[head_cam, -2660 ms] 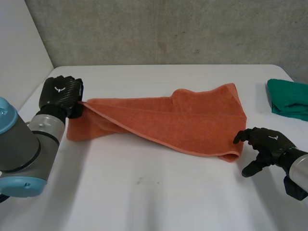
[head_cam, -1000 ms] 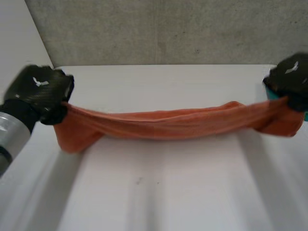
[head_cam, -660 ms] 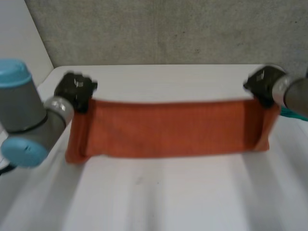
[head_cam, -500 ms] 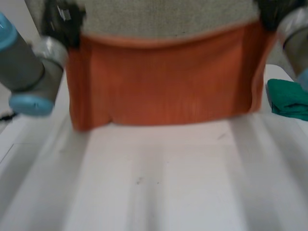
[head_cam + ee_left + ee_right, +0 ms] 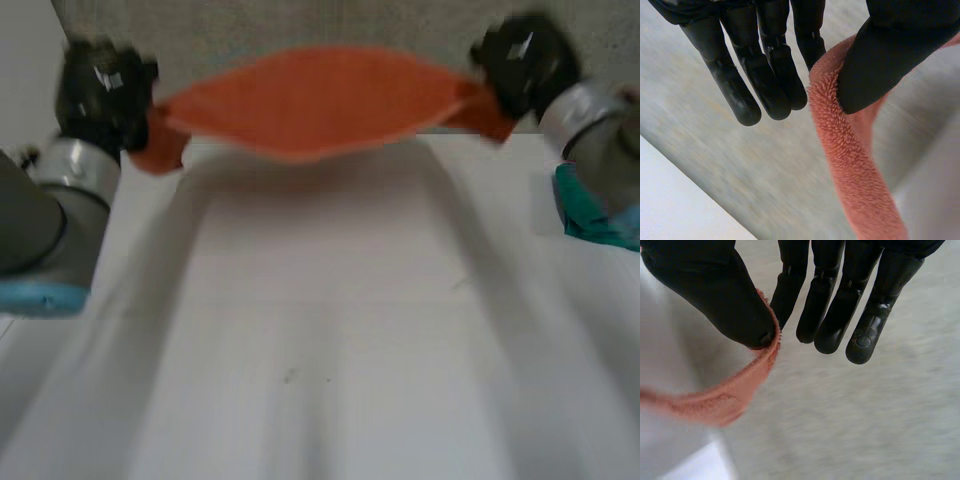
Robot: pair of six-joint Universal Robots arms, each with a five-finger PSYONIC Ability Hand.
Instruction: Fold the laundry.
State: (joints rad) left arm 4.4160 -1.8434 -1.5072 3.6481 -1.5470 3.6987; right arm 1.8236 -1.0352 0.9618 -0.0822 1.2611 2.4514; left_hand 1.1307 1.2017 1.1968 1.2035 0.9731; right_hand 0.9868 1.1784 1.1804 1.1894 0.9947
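The orange towel (image 5: 310, 100) hangs in the air above the far side of the white table (image 5: 330, 330), stretched flat between my two raised hands and billowing in its middle. My left hand (image 5: 100, 90) holds its left end, and in the left wrist view the thumb (image 5: 890, 50) pinches the towel's edge (image 5: 850, 165) against straight fingers (image 5: 765, 75). My right hand (image 5: 525, 60) holds the right end. There too the thumb (image 5: 715, 295) presses the towel's edge (image 5: 725, 400) against straight fingers (image 5: 840, 300).
A folded green cloth (image 5: 590, 215) lies at the table's right edge, below my right forearm. A grey wall stands behind the table.
Both hands took the towel by its ends, lifted it off the table and swung it up and away. It hung as a sheet half a second ago and now floats nearly level.
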